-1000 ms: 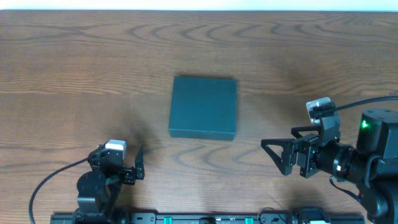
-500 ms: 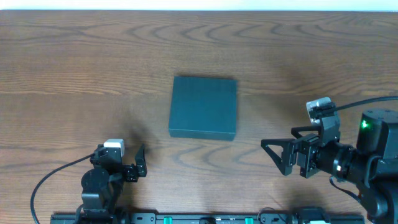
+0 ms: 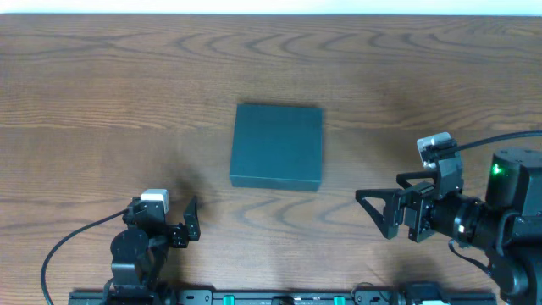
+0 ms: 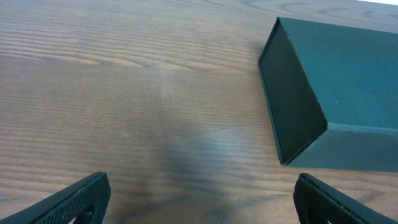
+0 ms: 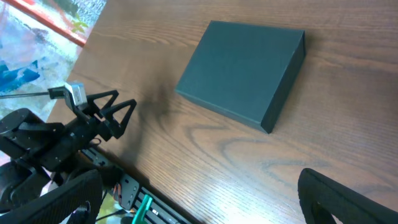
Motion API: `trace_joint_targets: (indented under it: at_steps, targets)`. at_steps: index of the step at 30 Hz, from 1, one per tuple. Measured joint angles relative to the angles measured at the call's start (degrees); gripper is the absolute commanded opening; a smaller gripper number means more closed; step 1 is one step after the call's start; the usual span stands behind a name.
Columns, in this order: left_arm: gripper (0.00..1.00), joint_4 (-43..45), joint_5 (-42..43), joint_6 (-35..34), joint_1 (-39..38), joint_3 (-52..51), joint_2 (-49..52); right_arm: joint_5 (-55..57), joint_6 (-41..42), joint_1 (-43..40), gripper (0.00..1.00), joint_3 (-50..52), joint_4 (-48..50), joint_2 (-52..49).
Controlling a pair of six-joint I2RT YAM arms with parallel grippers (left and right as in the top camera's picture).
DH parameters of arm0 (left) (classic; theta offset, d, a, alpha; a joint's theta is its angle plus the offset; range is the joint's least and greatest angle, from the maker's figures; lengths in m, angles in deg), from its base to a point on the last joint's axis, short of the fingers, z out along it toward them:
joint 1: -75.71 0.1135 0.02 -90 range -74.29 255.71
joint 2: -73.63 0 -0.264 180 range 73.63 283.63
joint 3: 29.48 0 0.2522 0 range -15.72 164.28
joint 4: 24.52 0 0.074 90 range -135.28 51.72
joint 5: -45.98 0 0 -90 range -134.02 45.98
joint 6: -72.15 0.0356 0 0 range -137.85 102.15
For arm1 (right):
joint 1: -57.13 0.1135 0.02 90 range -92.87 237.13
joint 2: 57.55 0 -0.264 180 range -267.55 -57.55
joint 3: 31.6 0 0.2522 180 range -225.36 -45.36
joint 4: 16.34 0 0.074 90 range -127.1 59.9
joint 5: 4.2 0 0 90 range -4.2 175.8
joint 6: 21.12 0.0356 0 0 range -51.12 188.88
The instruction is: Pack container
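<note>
The container [image 3: 278,146] is a dark teal square box with its lid shut, lying flat in the middle of the table. It also shows at the upper right of the left wrist view [image 4: 348,87] and at the top of the right wrist view [image 5: 242,71]. My left gripper [image 3: 190,222] is open and empty near the front edge, to the front left of the container; its jaws [image 4: 202,205] are wide apart over bare wood. My right gripper [image 3: 373,213] is open and empty to the front right of the container, with its jaws [image 5: 199,205] spread wide. No snack packets are in view.
The wooden table [image 3: 102,93] runs to a pale strip along the far edge. The arms' mounting rail [image 3: 279,296] lies along the front edge. The left arm [image 5: 74,124] shows in the right wrist view, with coloured clutter [image 5: 37,25] beyond the table.
The left arm has shifted slightly. The container and the right arm have not moved.
</note>
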Motion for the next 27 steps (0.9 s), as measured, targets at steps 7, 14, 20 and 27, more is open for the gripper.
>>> trace_joint_targets:
  at_steps: [7,14,20,27]
  targets:
    - [0.95,0.0,0.0,0.0,0.0,0.0,0.0,0.1,0.0,0.0,0.99,0.0,0.0,0.0]
    - [0.95,0.0,0.0,0.0,0.0,0.0,0.0,8.1,-0.1,0.0,0.99,0.7,2.3,0.5]
    - [0.95,0.0,0.0,0.0,0.0,0.0,0.0,15.2,-3.3,0.0,0.99,12.4,14.9,9.0]
    - [0.95,0.1,0.0,0.0,0.0,0.0,0.0,19.7,-5.4,0.0,0.99,34.1,28.8,23.7]
